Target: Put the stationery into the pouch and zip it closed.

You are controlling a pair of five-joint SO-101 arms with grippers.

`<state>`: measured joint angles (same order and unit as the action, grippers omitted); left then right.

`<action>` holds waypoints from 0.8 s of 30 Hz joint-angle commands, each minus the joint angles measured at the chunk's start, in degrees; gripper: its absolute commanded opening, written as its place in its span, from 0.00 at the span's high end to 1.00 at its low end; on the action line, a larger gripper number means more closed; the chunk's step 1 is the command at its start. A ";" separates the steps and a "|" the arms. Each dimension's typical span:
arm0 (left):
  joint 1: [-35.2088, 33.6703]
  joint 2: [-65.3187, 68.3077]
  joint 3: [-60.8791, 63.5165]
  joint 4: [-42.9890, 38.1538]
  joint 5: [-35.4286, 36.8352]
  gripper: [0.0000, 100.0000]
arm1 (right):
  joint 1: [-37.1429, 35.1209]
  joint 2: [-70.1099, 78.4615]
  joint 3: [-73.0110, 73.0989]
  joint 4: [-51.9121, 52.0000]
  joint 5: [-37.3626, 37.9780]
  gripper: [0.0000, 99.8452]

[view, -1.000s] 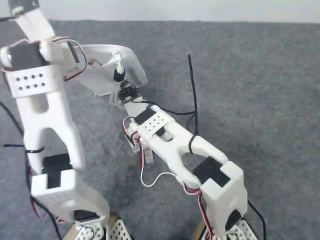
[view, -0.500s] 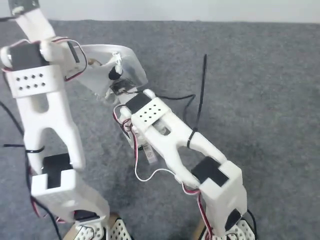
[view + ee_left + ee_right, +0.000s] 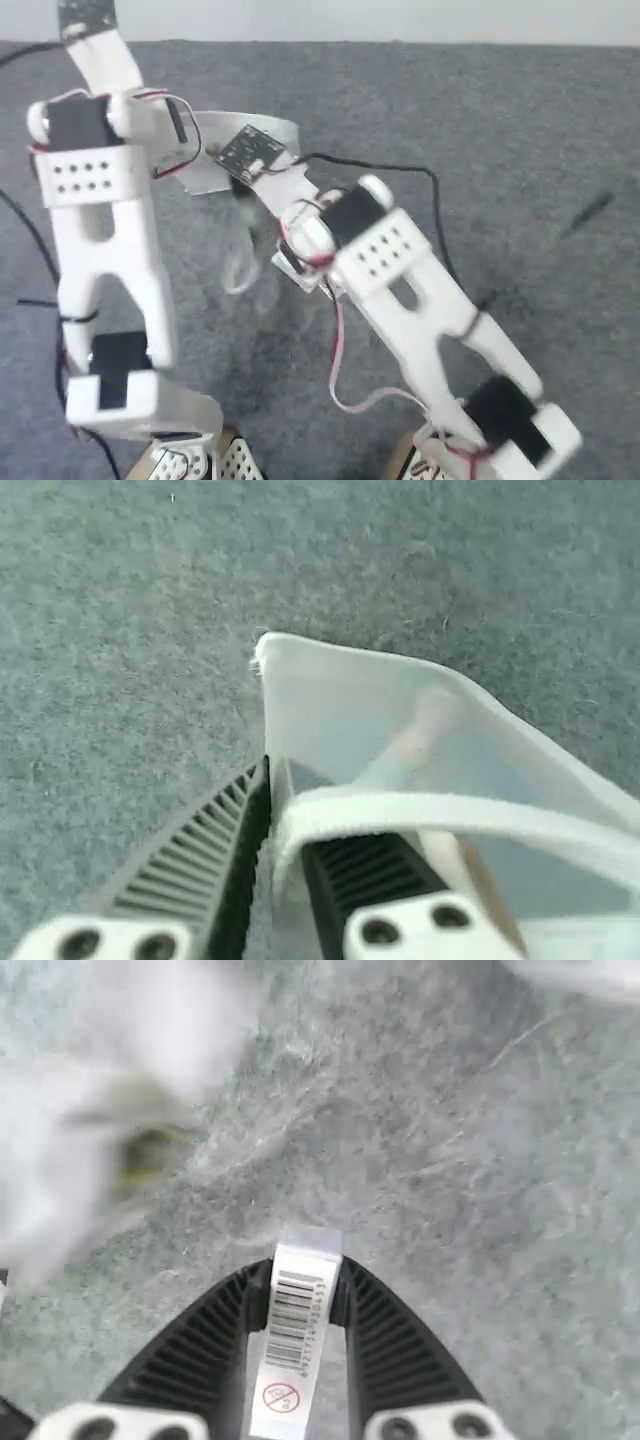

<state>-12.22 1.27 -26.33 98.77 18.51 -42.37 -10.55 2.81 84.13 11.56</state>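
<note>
A translucent white pouch (image 3: 400, 710) hangs over the grey carpet with my left gripper (image 3: 280, 776) shut on its zip band (image 3: 440, 815). A pen-like stick (image 3: 425, 725) lies inside it. From above, the pouch (image 3: 262, 128) peeks out at the back between the two arms. My right gripper (image 3: 300, 1266) is shut on a flat white item with a barcode label (image 3: 292, 1340), low over bare carpet. In the high view this gripper (image 3: 244, 256) is a blur just in front of the pouch.
Grey carpet (image 3: 520, 140) covers the whole table, with open room to the right. A black cable (image 3: 400, 170) loops off the right arm. Both arm bases (image 3: 190, 455) stand at the front edge.
The right arm has swung up and over, lifting its gripper higher above the carpet. The left arm shifted slightly right with the pouch.
</note>
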 commanded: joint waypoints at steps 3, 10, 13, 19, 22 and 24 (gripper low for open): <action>0.62 -9.67 2.33 1.05 0.35 0.99 | 1.01 -19.74 12.40 -11.12 0.88 0.99; 0.70 -10.29 5.85 -0.09 0.26 0.99 | 1.10 -41.98 34.37 -30.81 0.88 0.99; 0.70 -10.29 6.20 -0.26 0.26 0.99 | 1.01 -51.03 44.92 -41.80 0.88 0.99; 0.70 -10.46 7.43 -0.44 0.18 0.99 | 0.92 -66.15 63.21 -63.52 1.41 0.99; 0.70 -10.29 7.43 -0.44 0.18 0.99 | 0.84 -71.25 68.22 -70.81 1.32 0.99; 0.70 -10.29 7.43 -0.44 0.18 0.99 | 0.84 -73.63 69.80 -73.63 1.05 0.99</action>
<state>-11.96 -5.58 -18.51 98.95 18.51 -42.20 -79.30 71.91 16.35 12.26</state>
